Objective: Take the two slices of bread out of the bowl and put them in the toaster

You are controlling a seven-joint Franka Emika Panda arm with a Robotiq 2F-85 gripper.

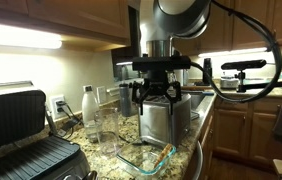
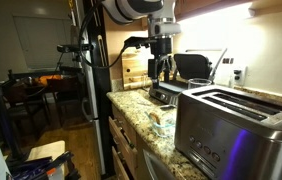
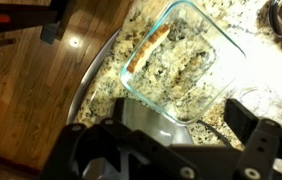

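Note:
The clear glass bowl (image 3: 176, 55) sits on the speckled granite counter next to the steel toaster (image 1: 163, 122). The bowl also shows in both exterior views (image 1: 146, 155) (image 2: 161, 116). A tan slice of bread (image 3: 151, 40) lies along the bowl's rim, and it also shows in an exterior view (image 1: 161, 152). I cannot make out a second slice. My gripper (image 3: 181, 118) hangs open and empty above the spot where the bowl meets the toaster (image 3: 141, 115). Both exterior views show the gripper (image 1: 156, 100) (image 2: 161, 72). The toaster fills the foreground of an exterior view (image 2: 231, 125).
A large black ridged contact grill (image 1: 21, 140) stands open at one end of the counter. Tall drinking glasses (image 1: 103, 122) and a white bottle (image 1: 88, 105) stand near the wall. The counter edge (image 3: 96, 75) drops to a wooden floor. A camera tripod (image 1: 243, 70) stands behind.

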